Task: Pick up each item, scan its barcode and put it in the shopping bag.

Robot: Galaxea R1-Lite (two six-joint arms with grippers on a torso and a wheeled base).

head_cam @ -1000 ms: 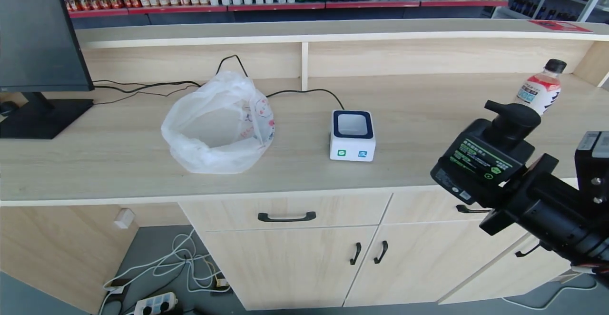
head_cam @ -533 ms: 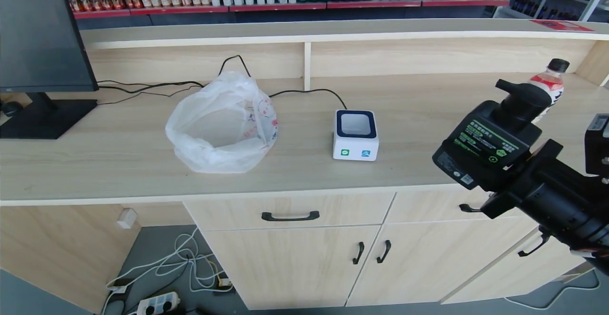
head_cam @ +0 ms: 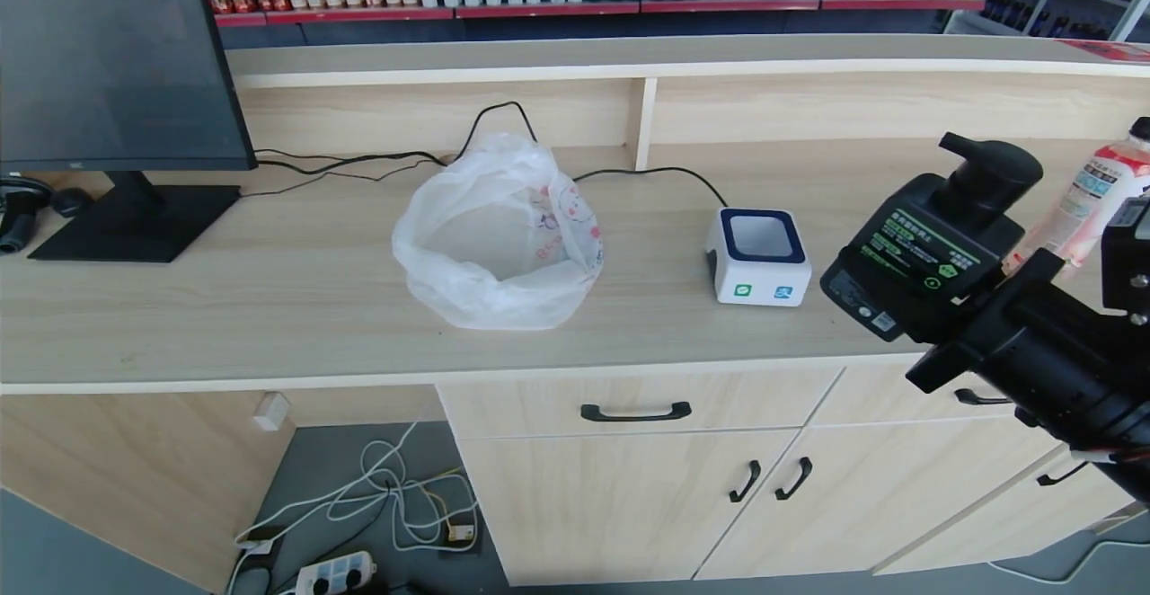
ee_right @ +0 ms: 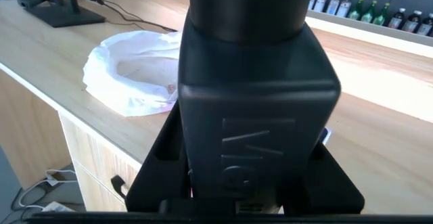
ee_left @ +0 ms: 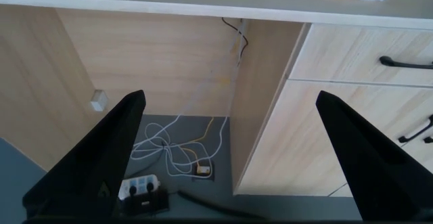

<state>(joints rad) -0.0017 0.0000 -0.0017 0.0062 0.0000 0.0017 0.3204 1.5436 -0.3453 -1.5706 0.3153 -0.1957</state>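
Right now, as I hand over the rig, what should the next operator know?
Left gripper: open, empty, held above and just in front of the counter edge.
Right gripper: shut on the black pump bottle, lifted right of the scanner.
Shopping bag: open on the counter, left of the scanner, looks empty.
Done: pump bottle picked up.
To do: scan and bag it, then the drink bottle at the counter's right end.

Wood counter point(head_cam: 269, 307): monitor point(head_cam: 135, 226) far left, cables point(head_cam: 359, 162) at back, bag point(head_cam: 499, 240) centre, scanner point(head_cam: 759, 258) to its right, bottle point(head_cam: 1092, 195) far right.
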